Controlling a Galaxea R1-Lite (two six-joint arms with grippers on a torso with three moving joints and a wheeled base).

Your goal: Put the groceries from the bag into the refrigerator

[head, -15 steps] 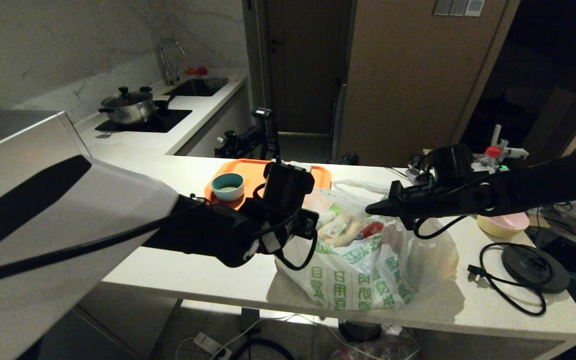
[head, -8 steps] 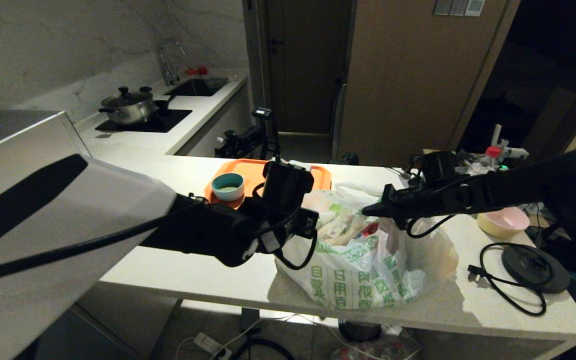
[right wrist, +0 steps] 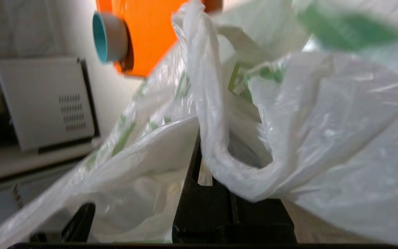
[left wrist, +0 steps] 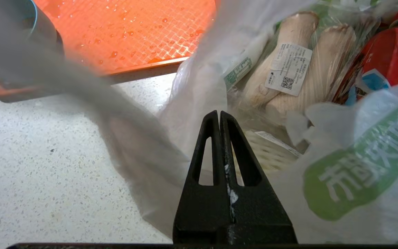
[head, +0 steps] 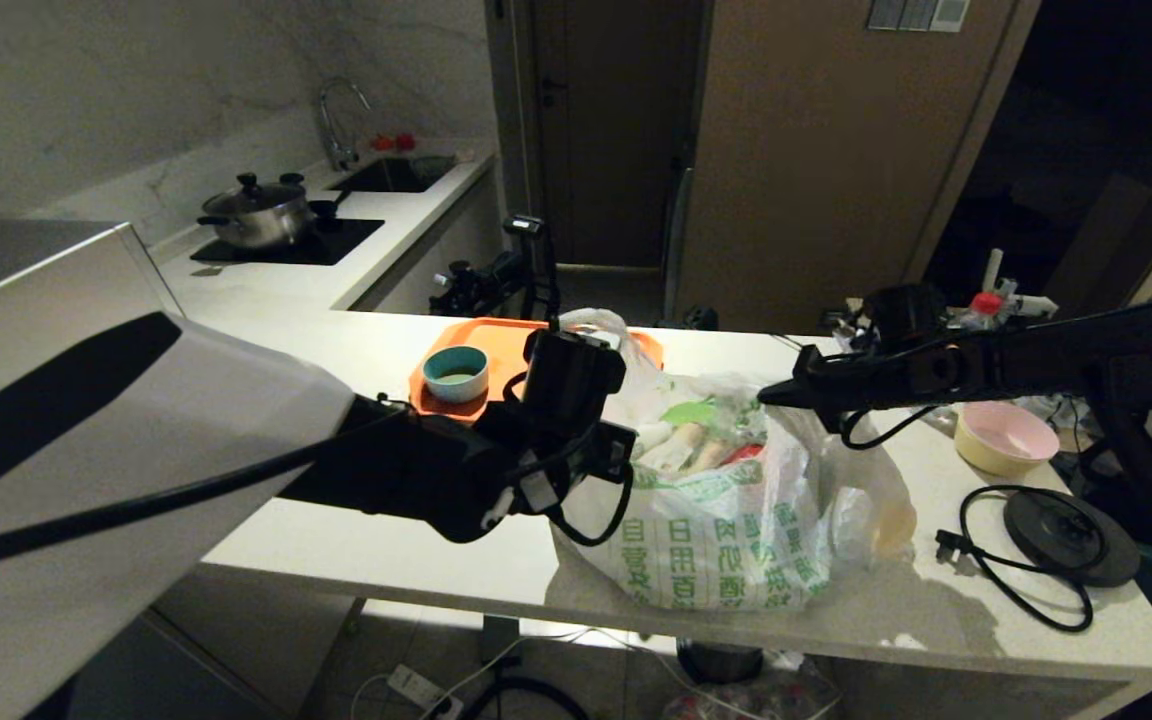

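Note:
The white plastic bag with green characters stands on the pale counter. My left gripper is shut beside the bag's left rim, nothing between its fingers; it also shows in the head view. My right gripper holds the bag's right rim up. In the right wrist view that gripper is shut under draped plastic and a handle loop. Groceries show in the bag's mouth: pale wrapped mushrooms and a red can. The refrigerator is out of view.
An orange tray with a teal bowl lies behind the bag. A pink and yellow bowl, a kettle base with its cord and a red-capped bottle are on the right. A silver box stands left.
My right gripper has moved to the right, drawing the bag's right rim taut and upright. The bag's far handle has lifted. The left gripper has stayed put.

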